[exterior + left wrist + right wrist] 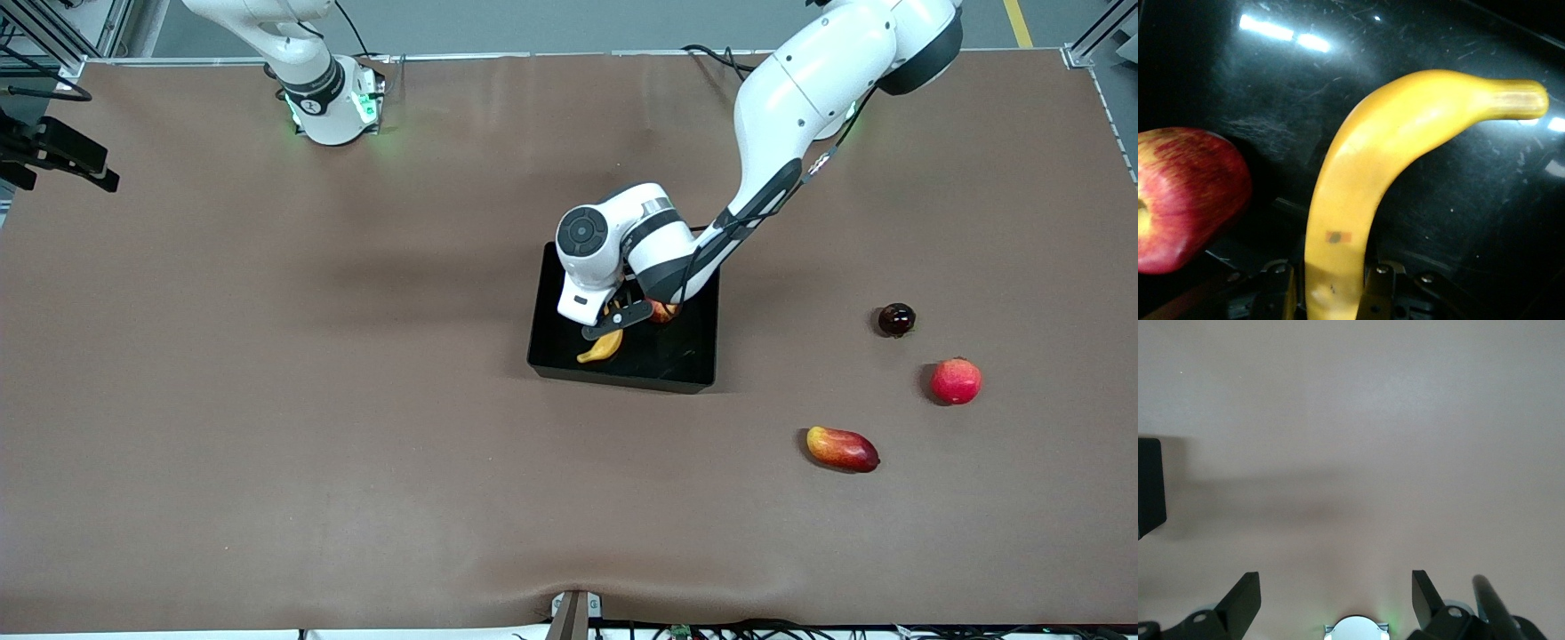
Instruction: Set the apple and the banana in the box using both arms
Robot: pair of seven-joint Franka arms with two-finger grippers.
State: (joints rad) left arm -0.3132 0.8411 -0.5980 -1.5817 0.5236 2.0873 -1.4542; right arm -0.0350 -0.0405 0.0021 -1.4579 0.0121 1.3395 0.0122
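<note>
Left gripper (613, 313) is clamped on the banana (602, 347) inside the box (622, 369); fingers (1279, 288) pinch one end, and the rest curves away from them over the black floor, free tip toward the front camera. A small sticker on the peel is unreadable. The apple (662, 310) lies in the box just beside the banana, toward the left arm's end. Right gripper (1336, 597) waits over bare table (1358, 420), jaws spread wide, holding nothing.
</note>
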